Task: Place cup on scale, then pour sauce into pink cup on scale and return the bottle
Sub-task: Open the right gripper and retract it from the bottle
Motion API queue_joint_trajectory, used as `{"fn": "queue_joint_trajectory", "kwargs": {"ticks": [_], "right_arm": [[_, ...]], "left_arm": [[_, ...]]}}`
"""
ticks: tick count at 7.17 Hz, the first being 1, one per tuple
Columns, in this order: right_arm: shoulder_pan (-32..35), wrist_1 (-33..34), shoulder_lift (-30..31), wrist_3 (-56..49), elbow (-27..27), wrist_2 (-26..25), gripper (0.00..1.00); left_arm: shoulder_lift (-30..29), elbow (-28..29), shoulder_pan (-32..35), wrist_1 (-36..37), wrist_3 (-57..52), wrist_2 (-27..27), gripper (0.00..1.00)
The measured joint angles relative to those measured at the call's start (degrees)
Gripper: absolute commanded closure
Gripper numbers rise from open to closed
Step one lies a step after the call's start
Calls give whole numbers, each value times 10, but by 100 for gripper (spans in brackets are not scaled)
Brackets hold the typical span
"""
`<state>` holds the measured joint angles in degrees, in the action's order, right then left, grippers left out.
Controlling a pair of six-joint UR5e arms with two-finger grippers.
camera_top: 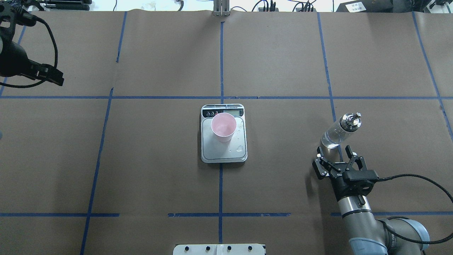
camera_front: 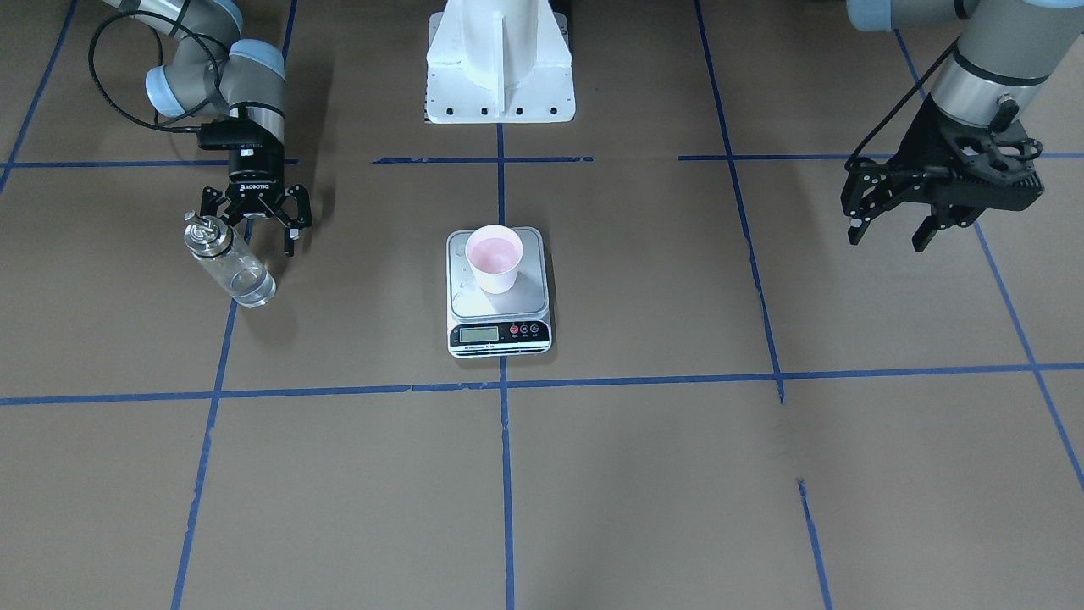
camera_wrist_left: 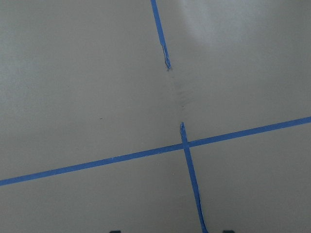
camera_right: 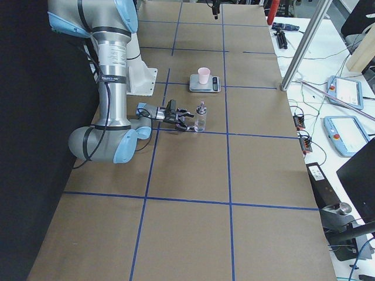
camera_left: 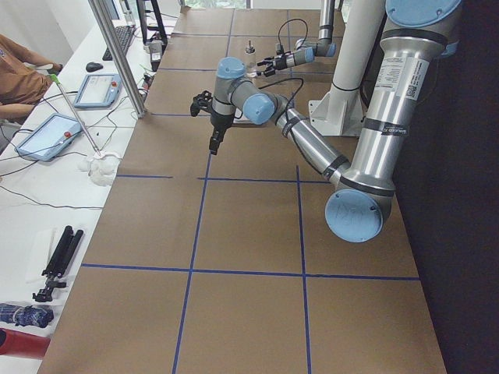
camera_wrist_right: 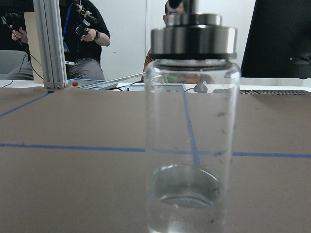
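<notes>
The cup (camera_front: 494,258) stands upright on the scale (camera_front: 532,292), toward the display end of the platform, so step 1 looks done. The bottle (camera_top: 339,131) stands upright on the table (camera_top: 159,170), well off to the robot's right of the scale and by a blue tape line (camera_top: 332,106). Its cap is on, and only a shallow pool of sauce (camera_wrist_right: 184,194) lies at its bottom. A few clear drops (camera_top: 240,148) sit on the platform beside the cup.

The right gripper (camera_top: 333,149) is low and level just behind the bottle, its 2 fingers spread wide and holding nothing. The bottle is right at the fingertips, not clearly between them. The left gripper (camera_front: 889,227) hangs well away on its own side, likewise spread and empty.

The drops and the low sauce level hint that a pour may be behind us, but I cannot tell whether the cup holds liquid. So the step could be either reaching for the bottle or leaving it.

- **If reaching:** drive straight forward until the glass sits centred between the fingers. Close on the body below the cap, firmly since the glass is smooth, then lift vertically before travelling.
- **If leaving:** back out straight along the gripper's own axis, with the fingers wide. The bottle is tall and narrow, so a brushing finger would likely tip it.
</notes>
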<state>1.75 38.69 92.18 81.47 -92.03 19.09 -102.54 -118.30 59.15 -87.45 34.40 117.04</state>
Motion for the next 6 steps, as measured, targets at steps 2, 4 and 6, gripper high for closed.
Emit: {"fn": "queue_joint_trajectory", "kwargs": {"ticks": [2, 4, 6], "right_arm": [[-27, -103, 61, -5, 0, 5, 0], [-41, -189, 124, -9, 1, 19, 0], [-42, -275, 175, -43, 3, 47, 0]], "left_arm": [[0, 0, -1, 0, 0, 0, 24], [-1, 0, -1, 0, 0, 0, 24], [-1, 2, -2, 0, 0, 0, 24]]}}
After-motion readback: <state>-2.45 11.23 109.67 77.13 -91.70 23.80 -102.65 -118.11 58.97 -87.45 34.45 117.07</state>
